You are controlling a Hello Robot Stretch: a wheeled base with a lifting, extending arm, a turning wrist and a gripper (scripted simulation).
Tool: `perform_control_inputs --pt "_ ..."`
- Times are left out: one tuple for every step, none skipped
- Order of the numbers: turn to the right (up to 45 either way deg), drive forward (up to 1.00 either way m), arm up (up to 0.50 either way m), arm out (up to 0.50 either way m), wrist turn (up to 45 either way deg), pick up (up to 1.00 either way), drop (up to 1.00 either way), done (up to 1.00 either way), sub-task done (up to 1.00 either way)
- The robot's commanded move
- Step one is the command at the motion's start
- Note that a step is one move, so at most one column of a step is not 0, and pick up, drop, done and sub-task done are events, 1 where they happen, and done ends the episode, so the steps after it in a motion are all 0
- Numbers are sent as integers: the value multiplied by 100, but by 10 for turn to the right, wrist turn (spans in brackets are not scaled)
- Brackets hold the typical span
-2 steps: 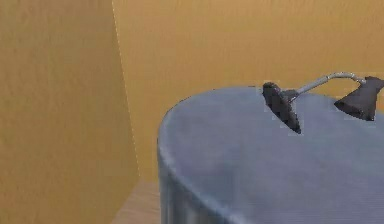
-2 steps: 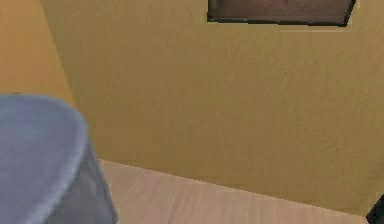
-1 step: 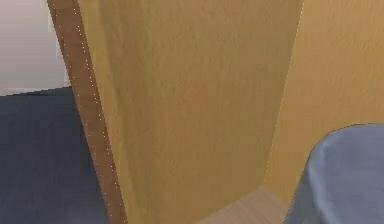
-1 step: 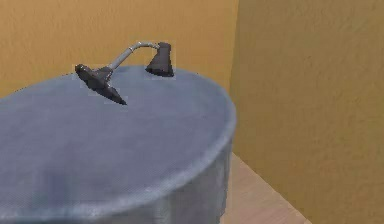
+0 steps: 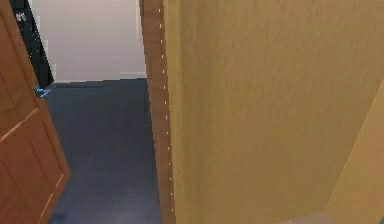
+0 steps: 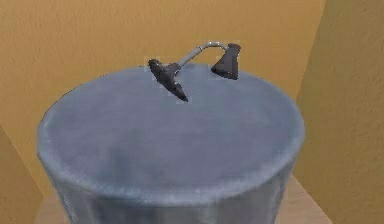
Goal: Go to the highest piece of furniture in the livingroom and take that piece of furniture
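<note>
The forward view's right half is taken by a yellow wall [image 5: 270, 100] standing very close. Its near upright edge carries a brown door frame [image 5: 153, 90] that runs from the top of the picture to the bottom. An orange-brown door [image 5: 25, 150] stands swung open at the forward view's left edge. Between door and frame a strip of dark blue-grey floor [image 5: 105, 140] runs straight ahead, bare, to a white wall [image 5: 90, 35] with a pale skirting. A dark upright shape [image 5: 32, 40] stands at the far left by that wall; what it is cannot be told.

In the arm side view a round bench [image 6: 150, 140] with a blue-grey top stands close, and its near rim curves across the lower part of the picture. A small desk lamp [image 6: 190, 68] with a dark foot, a bent silvery neck and a dark shade sits near the bench's far edge. Yellow walls close in behind, meeting in a corner at the right, with a wedge of tan floor [image 6: 305, 205] beside the bench. Whether this bench is the furniture the task means cannot be told.
</note>
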Motion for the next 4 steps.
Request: perform_control_inputs --pt "0 0 50 0 0 0 0 0 0" --pt "0 0 38 0 0 0 0 0 0" --pt "0 0 0 40 0 0 0 0 0" --pt "0 0 0 0 450 0 0 0 0"
